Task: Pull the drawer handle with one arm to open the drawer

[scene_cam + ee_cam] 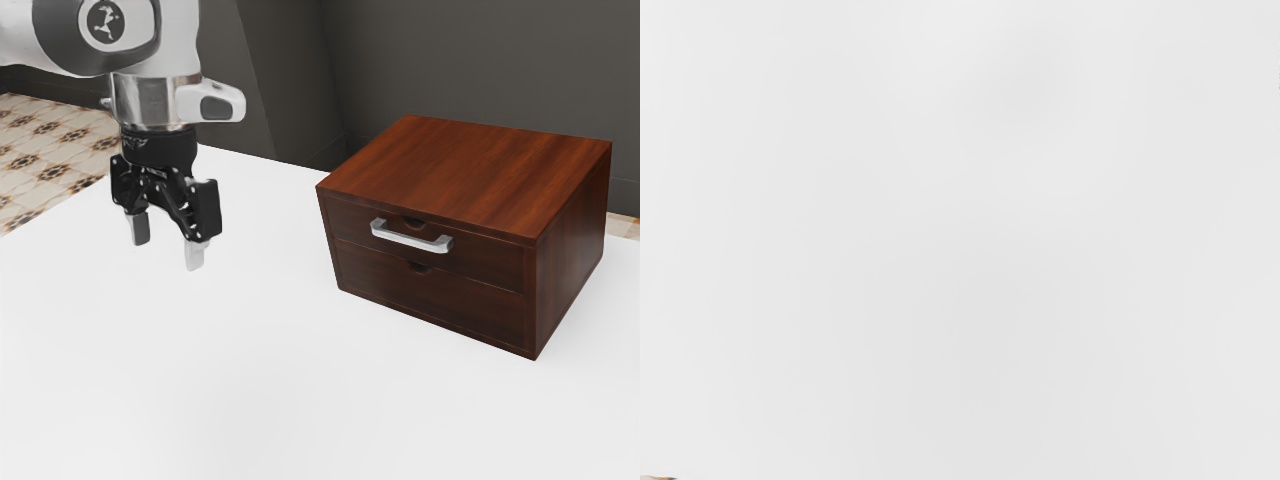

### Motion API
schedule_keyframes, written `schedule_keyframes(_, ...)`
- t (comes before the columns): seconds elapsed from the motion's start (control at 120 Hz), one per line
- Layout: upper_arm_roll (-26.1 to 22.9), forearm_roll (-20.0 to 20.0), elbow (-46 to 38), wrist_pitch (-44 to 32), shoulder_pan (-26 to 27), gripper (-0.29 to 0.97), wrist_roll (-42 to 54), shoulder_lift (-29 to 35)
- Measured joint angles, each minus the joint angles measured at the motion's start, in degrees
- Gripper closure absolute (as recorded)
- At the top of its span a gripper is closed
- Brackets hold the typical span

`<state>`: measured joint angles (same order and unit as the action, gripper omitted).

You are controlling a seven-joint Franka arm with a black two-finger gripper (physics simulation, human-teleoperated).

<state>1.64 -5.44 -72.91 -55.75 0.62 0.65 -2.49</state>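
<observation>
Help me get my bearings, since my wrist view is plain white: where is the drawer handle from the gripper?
Observer: The handle is on the upper drawer, well toward the exterior view's right of the gripper.
Operator: Are the fingers open?
Observer: Yes, open, pointing down, holding nothing.
Operator: Is the drawer open?
Observer: No, its front sits flush in the cabinet.

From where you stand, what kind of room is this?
Probably a room in a home, as a simulator renders it: a white table bearing a small wooden drawer cabinet, with patterned floor tiles and dark grey walls behind.
</observation>
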Motion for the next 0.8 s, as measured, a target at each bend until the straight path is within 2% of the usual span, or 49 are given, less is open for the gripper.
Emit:
schedule_keyframes(0.092, 0.0, 0.2, -0.6, -8.4, -1.1, 0.0, 0.2, -0.1)
schedule_keyframes(0.2, 0.0, 0.7, -0.6, -14.5, -2.5, 0.0, 0.3, -0.1)
schedule_keyframes(0.258, 0.0, 1.5, 4.1, -15.5, -3.0, 0.0, -0.7, 1.3)
schedule_keyframes(0.333, -0.8, 2.3, 11.1, -15.7, -4.3, 0.0, -6.7, 2.4)
schedule_keyframes(0.433, -0.9, 4.1, 11.1, -19.9, -5.2, 0.0, -18.3, 0.0)
schedule_keyframes(0.7, -1.0, 6.0, 7.1, -36.1, -1.2, 0.0, -41.8, -3.1)
schedule_keyframes(0.8, -0.9, 6.5, -10.7, -48.5, -1.1, 0.0, -48.1, 1.6)
